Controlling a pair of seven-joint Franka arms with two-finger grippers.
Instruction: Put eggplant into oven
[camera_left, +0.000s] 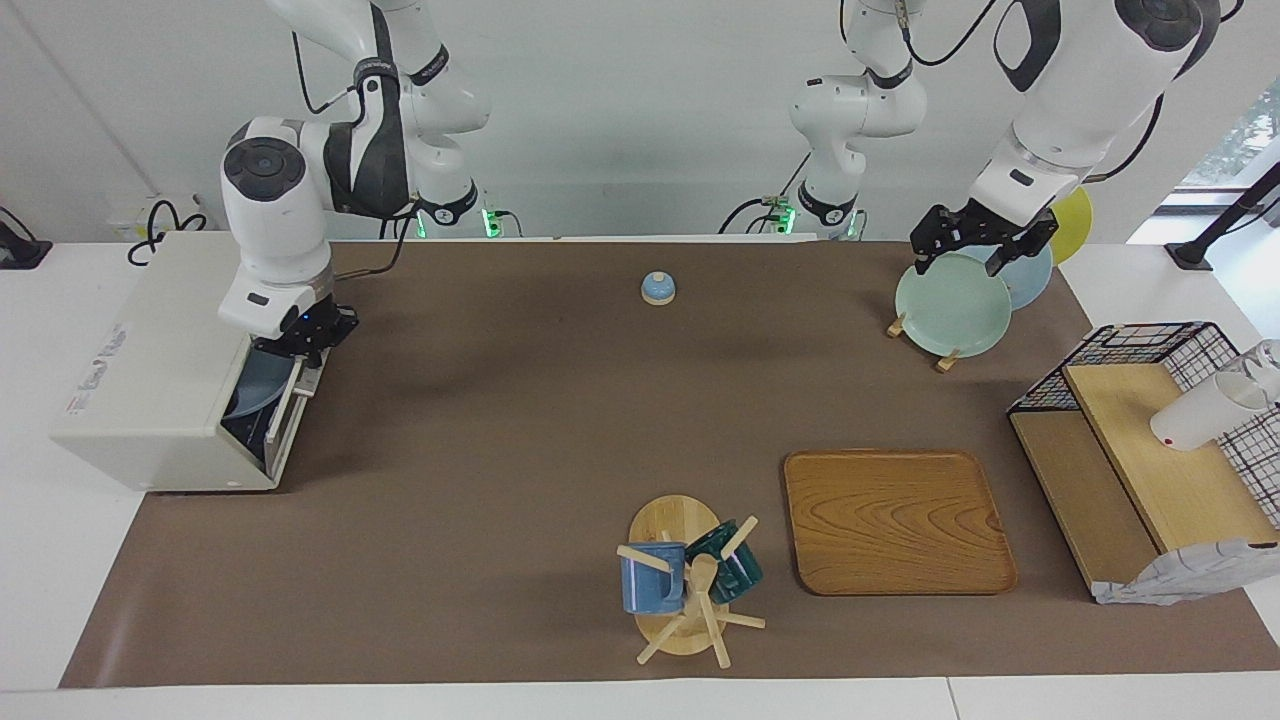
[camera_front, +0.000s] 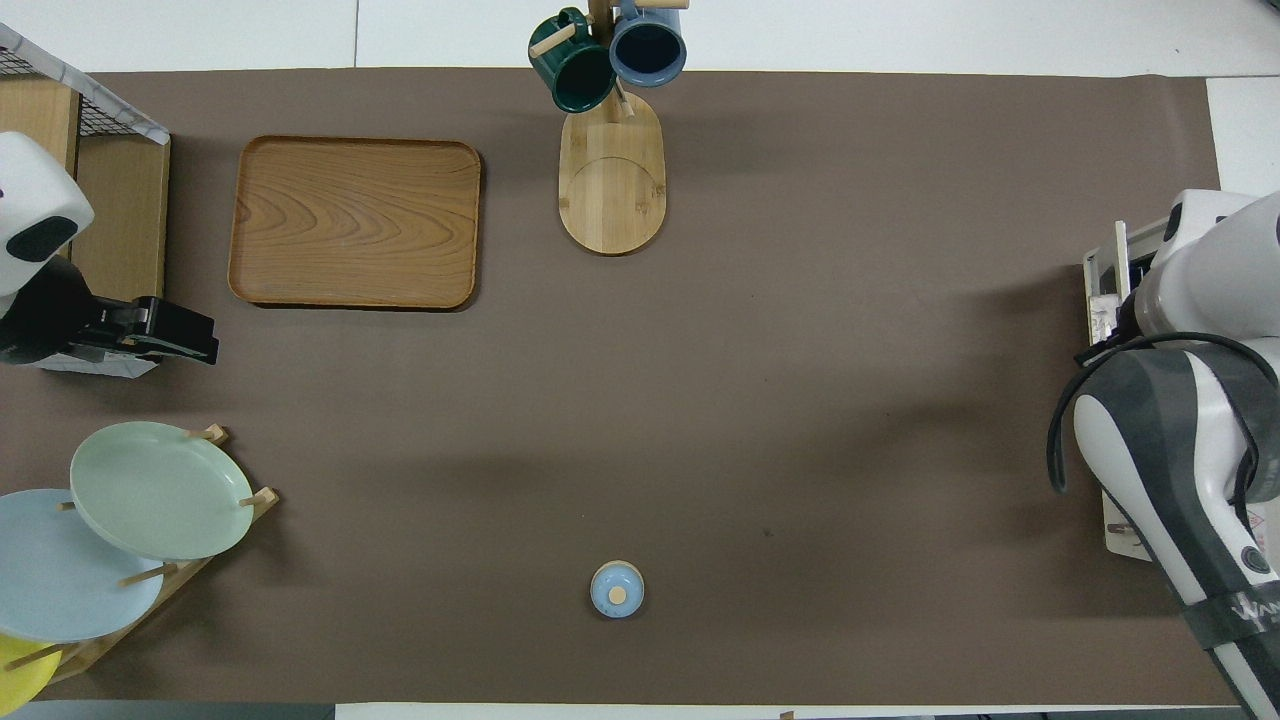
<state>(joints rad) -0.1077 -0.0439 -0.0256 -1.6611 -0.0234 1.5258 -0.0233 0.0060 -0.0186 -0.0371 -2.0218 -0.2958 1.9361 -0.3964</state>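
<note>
The eggplant cannot be made out in either view. The oven (camera_left: 165, 370) stands at the right arm's end of the tabletop (camera_left: 500, 450), a cream-white box with its door (camera_left: 285, 415) nearly shut, only a narrow gap remaining. Through that gap the facing view shows a pale blue plate (camera_left: 255, 385) inside; whether the eggplant lies on it cannot be told.

The right tool (camera_left: 300, 340) is at the top edge of the door, at the end nearer the robots. Its fingertips appear close together; whether they touch the door cannot be confirmed. The overhead view shows only the door's edge and part of the oven, the rest covered by the right arm; the right tool itself is hidden there.

The left tool (camera_left: 978, 248) hangs beside the plate rack (camera_left: 925, 340) at the left arm's end, jaws wide, holding nothing; that arm waits. The overhead view shows it clear of the green plate (camera_front: 160, 490).

A broad stretch of brown mat in front of the oven door is unoccupied. A small blue knob (camera_left: 657, 288) sits near the robots' edge; a wooden tray (camera_left: 895, 520) and mug stand (camera_left: 685, 590) lie well apart from the oven.
</note>
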